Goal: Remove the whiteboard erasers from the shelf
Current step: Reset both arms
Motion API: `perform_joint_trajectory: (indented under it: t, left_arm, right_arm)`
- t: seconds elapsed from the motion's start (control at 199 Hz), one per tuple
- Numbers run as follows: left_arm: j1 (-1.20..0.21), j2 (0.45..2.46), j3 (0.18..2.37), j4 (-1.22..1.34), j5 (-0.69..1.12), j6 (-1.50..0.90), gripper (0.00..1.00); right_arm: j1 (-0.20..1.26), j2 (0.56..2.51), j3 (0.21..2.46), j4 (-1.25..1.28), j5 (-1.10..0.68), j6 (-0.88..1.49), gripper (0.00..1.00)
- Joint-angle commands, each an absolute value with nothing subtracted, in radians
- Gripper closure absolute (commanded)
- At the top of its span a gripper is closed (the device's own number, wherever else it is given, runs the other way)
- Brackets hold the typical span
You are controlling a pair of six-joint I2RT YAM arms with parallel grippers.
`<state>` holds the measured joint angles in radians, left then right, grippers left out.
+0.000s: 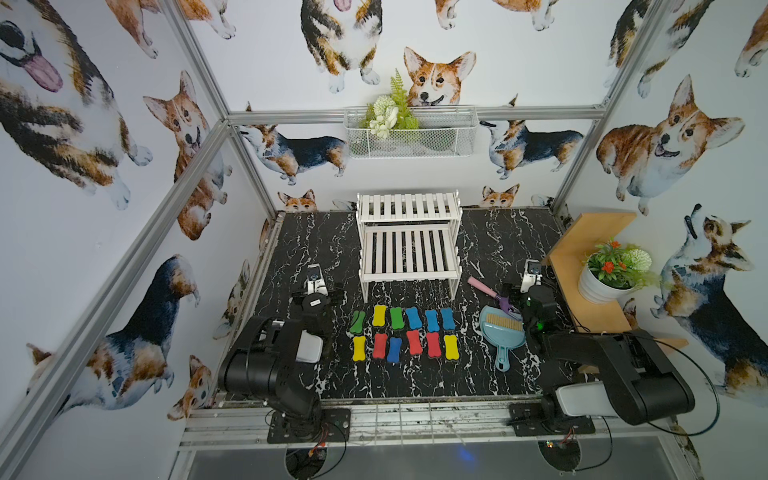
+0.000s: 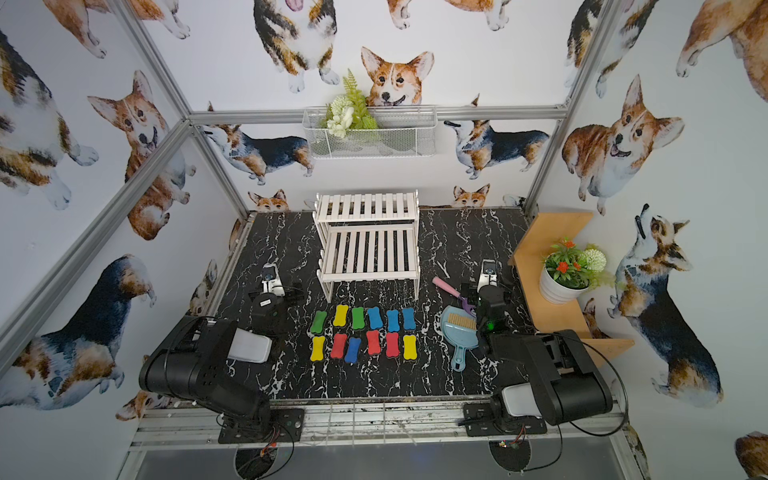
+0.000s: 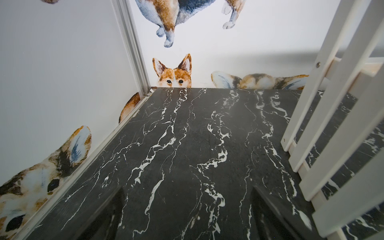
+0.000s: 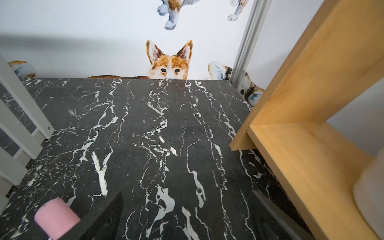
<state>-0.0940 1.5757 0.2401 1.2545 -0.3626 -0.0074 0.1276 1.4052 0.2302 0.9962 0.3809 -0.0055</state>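
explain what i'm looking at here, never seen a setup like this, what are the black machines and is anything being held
Those are two robot arms, the left arm and the right arm, mounted at the near edge of a black marble table. Two pictures look down from one overhead camera pair; the other two come from wrist cameras, looking past the left claw and right claw, both open and empty. Twelve coloured whiteboard erasers lie in two rows in front of a bare white slatted shelf. Beside them lie a blue dustpan and a pink-handled brush.
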Motion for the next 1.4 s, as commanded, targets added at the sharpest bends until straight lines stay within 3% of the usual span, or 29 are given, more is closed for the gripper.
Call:
perform_joint_trajectory:
  t: [0.0,0.347,0.478,0.543,0.618,0.694,0.769,1.398]
  left_arm:
    - [-0.094,1.578,0.247,1.26,-0.36,-0.005,0.0]
    - [-0.094,1.578,0.25,1.257,-0.36,-0.005,0.0]
    - [-0.094,1.58,0.25,1.255,-0.36,-0.005,0.0]
    - [-0.094,1.58,0.25,1.254,-0.36,-0.007,0.0]
    - [-0.094,1.579,0.251,1.254,-0.36,-0.007,0.0]
    - [-0.091,1.58,0.254,1.248,-0.357,-0.008,0.0]
    - [-0.091,1.578,0.253,1.25,-0.357,-0.008,0.0]
    - [-0.091,1.572,0.242,1.264,-0.356,-0.006,0.0]
  right_arm:
    - [0.107,1.429,0.246,1.074,0.335,0.001,0.0]
    - [0.049,1.42,0.221,1.112,0.263,0.045,0.0]
    - [0.031,1.484,0.097,1.418,0.216,0.036,0.0]
    - [0.031,1.43,0.141,1.236,0.214,0.05,0.0]
    - [0.025,1.475,0.114,1.366,0.208,0.041,0.0]
    - [0.025,1.433,0.137,1.25,0.207,0.051,0.0]
    - [0.026,1.464,0.116,1.347,0.213,0.042,0.0]
    - [0.028,1.446,0.126,1.296,0.215,0.047,0.0]
